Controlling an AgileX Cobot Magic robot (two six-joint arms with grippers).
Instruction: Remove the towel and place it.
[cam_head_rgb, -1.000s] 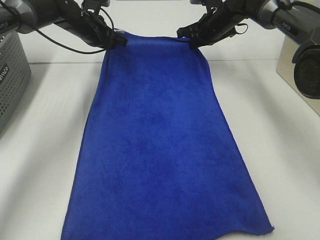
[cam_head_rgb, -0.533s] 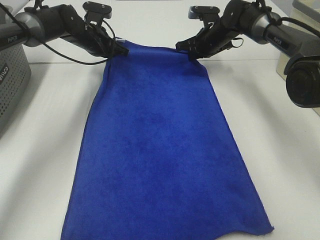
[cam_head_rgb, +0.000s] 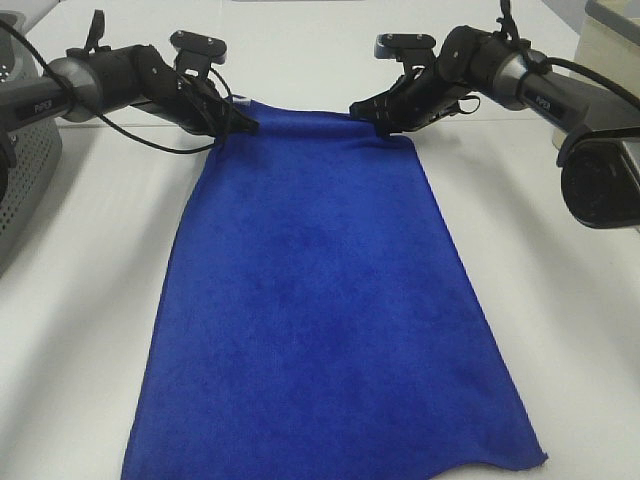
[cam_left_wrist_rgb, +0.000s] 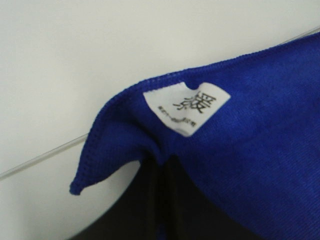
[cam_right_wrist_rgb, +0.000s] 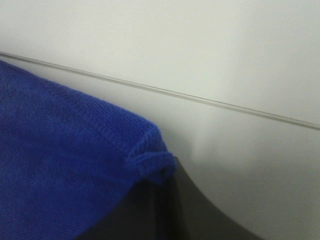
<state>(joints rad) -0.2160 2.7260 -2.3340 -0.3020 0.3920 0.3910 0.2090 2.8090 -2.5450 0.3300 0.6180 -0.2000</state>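
Two grippers: one at each far corner of the towel (cam_head_rgb: 320, 290), both clenched on cloth.
Left gripper (cam_head_rgb: 240, 112): black fingers pinched on the far left corner; arm comes in low from the left side of the high view.
Left corner, wrist view: cloth (cam_left_wrist_rgb: 250, 150) bunches into the dark jaw; stitched hem curls to a loose point beside the grasp.
Tag (cam_left_wrist_rgb: 187, 107): small, white, printed characters, sewn just inside the hem, close above the left gripper's pinch.
Right gripper (cam_head_rgb: 378, 112): fingers closed over the far right corner; arm reaches in from the right.
Right corner, wrist view: hem (cam_right_wrist_rgb: 145, 150) folds over the dark finger edge; corner tucked tight against it.
Towel: royal blue, plush, spread lengthwise on the white bench (cam_head_rgb: 560, 300); runs from both grippers toward the near edge of the high view, widening as it goes.
Far edge: stretched between the two grippers, nearly straight, slight dip in the middle.
Near edge: partly cut off by the frame; right near corner visible with a wavy hem.
Contact: most of the cloth lies flat on the bench; the gripped corners are lifted clear.
Grey basket (cam_head_rgb: 25, 170): perforated wall, left of the left arm, well apart from the towel.
Beige box (cam_head_rgb: 610, 70): beyond the right arm, at the right edge.
Bench seam: thin line crossing behind both gripped corners in the wrist views.
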